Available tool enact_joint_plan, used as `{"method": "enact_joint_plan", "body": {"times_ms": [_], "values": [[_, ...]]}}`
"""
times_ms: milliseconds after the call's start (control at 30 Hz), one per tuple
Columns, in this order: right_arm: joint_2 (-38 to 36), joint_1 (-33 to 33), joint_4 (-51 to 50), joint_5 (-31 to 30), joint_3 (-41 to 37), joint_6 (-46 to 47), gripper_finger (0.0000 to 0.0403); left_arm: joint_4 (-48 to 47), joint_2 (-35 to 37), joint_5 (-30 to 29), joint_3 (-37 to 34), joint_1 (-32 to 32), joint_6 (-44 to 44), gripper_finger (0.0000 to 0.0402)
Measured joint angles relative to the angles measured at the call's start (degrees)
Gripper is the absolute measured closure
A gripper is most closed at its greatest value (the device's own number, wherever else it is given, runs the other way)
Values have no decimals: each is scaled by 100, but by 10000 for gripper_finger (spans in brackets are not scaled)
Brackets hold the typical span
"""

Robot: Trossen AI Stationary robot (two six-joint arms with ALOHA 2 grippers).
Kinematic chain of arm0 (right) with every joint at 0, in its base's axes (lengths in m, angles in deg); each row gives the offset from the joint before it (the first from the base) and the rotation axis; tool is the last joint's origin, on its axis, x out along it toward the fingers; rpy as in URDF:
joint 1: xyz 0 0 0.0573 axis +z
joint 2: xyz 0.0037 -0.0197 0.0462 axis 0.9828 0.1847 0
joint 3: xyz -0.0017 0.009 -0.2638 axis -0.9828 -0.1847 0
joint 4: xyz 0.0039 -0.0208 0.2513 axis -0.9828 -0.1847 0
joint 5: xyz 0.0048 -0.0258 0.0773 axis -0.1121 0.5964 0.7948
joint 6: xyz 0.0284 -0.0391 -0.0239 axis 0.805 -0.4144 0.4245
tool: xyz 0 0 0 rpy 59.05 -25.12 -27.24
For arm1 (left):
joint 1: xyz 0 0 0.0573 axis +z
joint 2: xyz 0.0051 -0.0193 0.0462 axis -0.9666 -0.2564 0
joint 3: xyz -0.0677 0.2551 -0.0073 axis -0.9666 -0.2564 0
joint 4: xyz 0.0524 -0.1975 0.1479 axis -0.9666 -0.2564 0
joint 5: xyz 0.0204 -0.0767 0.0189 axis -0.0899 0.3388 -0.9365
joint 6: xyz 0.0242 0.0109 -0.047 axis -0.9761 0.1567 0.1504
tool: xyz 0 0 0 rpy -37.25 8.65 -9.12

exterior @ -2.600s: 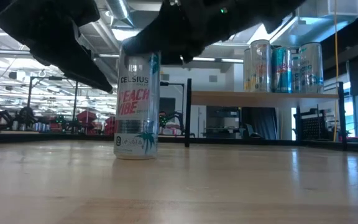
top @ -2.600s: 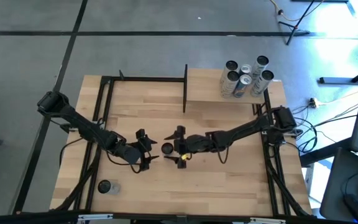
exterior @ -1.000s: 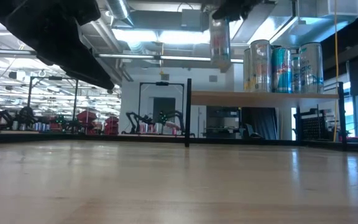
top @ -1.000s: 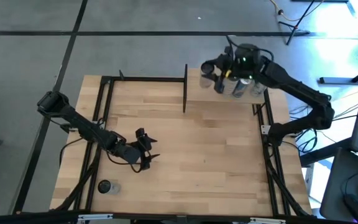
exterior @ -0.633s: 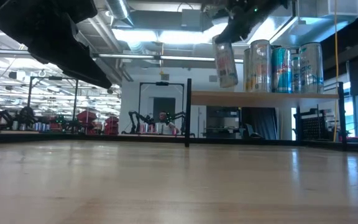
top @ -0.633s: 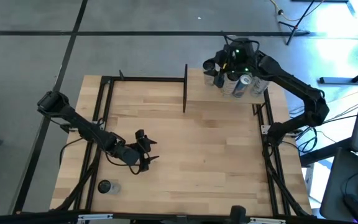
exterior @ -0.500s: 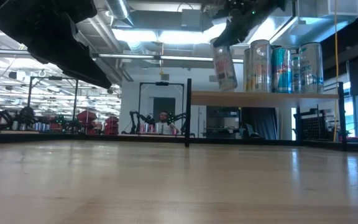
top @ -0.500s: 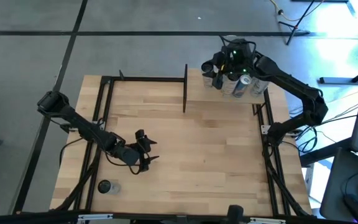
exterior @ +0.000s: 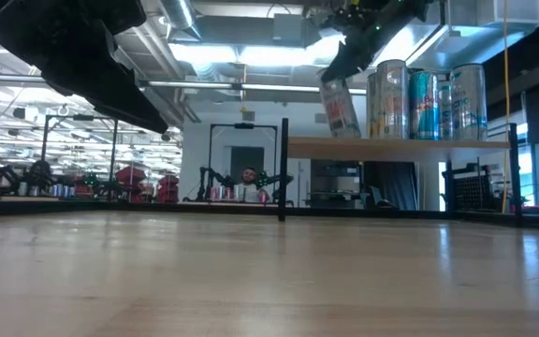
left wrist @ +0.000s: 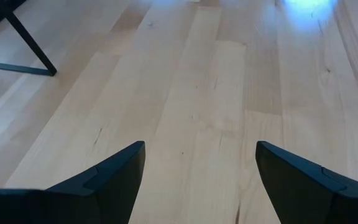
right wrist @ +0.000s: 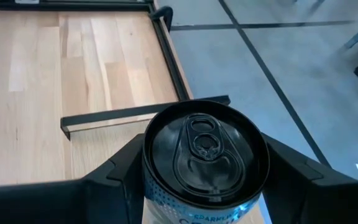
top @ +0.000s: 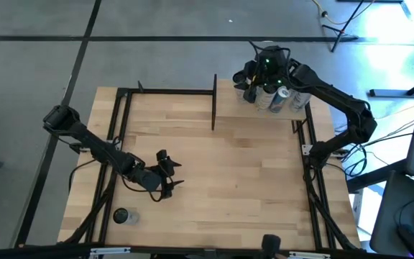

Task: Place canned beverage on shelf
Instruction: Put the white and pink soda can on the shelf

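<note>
My right gripper (top: 252,78) is over the left part of the shelf (top: 236,104), a raised light-wood plank at the table's far right. It is shut on a slim beverage can (exterior: 340,108), which is tilted. The can's dark top with its pull tab (right wrist: 204,149) faces the right wrist camera. The can's lower end is close to the plank (exterior: 400,145); I cannot tell whether it touches. My left gripper (top: 169,176) is open and empty, low over the table's near left part, with bare wood between its fingers (left wrist: 197,168). My right gripper pinches the can's side wall just below its top rim (right wrist: 151,180) between its two fingers, one on each opposite side. The fingers (right wrist: 114,177) come from the table's right, slanting down, and lie across the can. The can is tilted, its top leaning toward the table's left.
Several cans (top: 287,93) stand upright on the shelf just right of the held can; they also show in the low view (exterior: 429,89). A black post (top: 214,101) stands at the shelf's left edge. One more can (top: 121,216) stands at the table's near left corner.
My right gripper has carried the can down toward the shelf plank and closer to the standing cans. The can was upright and higher a second ago; now it is tilted, its top leaning toward the table's left, its lower end near the plank.
</note>
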Motion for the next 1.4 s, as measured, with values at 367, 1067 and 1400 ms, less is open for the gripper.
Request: {"method": "enact_joint_plan", "body": {"times_ms": [367, 1067, 1400], "values": [[-4, 0, -106, 1, 0, 150, 166, 0, 0, -2, 0, -2, 15, 101], [-15, 2, -130, -381, 0, 144, 123, 2, 0, 36, 0, 0, 13, 101], [-15, 9, -131, -377, 0, 146, 123, 0, 0, 177, 0, -2, 11, 101]]}}
